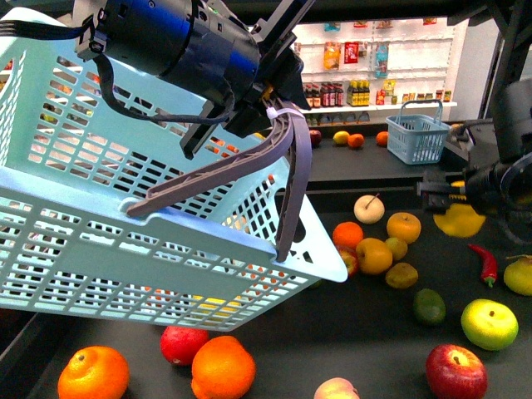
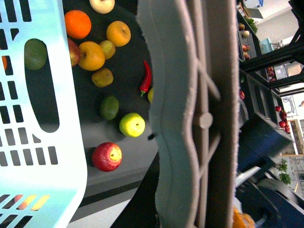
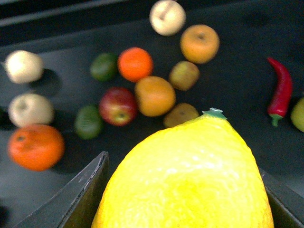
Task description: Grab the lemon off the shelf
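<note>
While the right gripper (image 1: 449,199) hung over the shelf (image 1: 357,332) with its jaws closed round the lemon (image 1: 460,222), held clear of the black deck near its right side, the left gripper (image 1: 270,106) clasped the grey handle (image 1: 249,170) of a pale blue basket (image 1: 100,224). The basket hung tilted over the near left of the deck.

Nearest the camera, two oranges (image 1: 93,374) lay by the front edge with a red apple (image 1: 183,343) just behind them. A second red apple (image 1: 455,371), a green apple (image 1: 490,323) and a dark green fruit (image 1: 429,306) lay to the right. Further in, a red chilli (image 1: 486,263) lay alone near the right edge, and a loose cluster of orange and yellow fruit (image 1: 374,255) sat mid-deck with a pale fruit (image 1: 369,209) behind it.

Beyond the shelf stood another dark deck carrying a small blue basket (image 1: 418,137) and a few more fruits. At the back of the shop, white wall shelves (image 1: 374,62) held rows of bottles (image 1: 349,93) and hanging packets. Their labels were too small to read.
</note>
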Available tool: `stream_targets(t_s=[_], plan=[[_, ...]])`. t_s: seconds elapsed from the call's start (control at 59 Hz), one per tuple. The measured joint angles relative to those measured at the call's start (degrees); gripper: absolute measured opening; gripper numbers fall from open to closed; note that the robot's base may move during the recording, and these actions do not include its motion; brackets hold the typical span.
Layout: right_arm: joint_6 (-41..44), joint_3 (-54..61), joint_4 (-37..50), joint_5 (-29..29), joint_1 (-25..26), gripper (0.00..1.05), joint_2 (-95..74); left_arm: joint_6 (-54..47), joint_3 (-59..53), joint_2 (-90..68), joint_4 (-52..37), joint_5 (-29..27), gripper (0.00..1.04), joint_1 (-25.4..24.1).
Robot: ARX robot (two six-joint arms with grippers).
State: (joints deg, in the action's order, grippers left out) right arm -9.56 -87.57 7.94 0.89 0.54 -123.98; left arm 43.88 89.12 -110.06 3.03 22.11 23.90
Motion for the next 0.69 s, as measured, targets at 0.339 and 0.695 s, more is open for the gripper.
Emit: stream_targets(t_s=[0.339,0.695], plan=[[-8.6,1.3,-2.4,8.8,-9.4,0.72,6.6,0.0,0.0,0.0,0.0,0.0,0.08,0.0],[-12.1,2.2,-2.0,9.9,-15.0,0.72,6.2,0.1,0.0,0.0,0.0,-0.5,0.08,-0.1]])
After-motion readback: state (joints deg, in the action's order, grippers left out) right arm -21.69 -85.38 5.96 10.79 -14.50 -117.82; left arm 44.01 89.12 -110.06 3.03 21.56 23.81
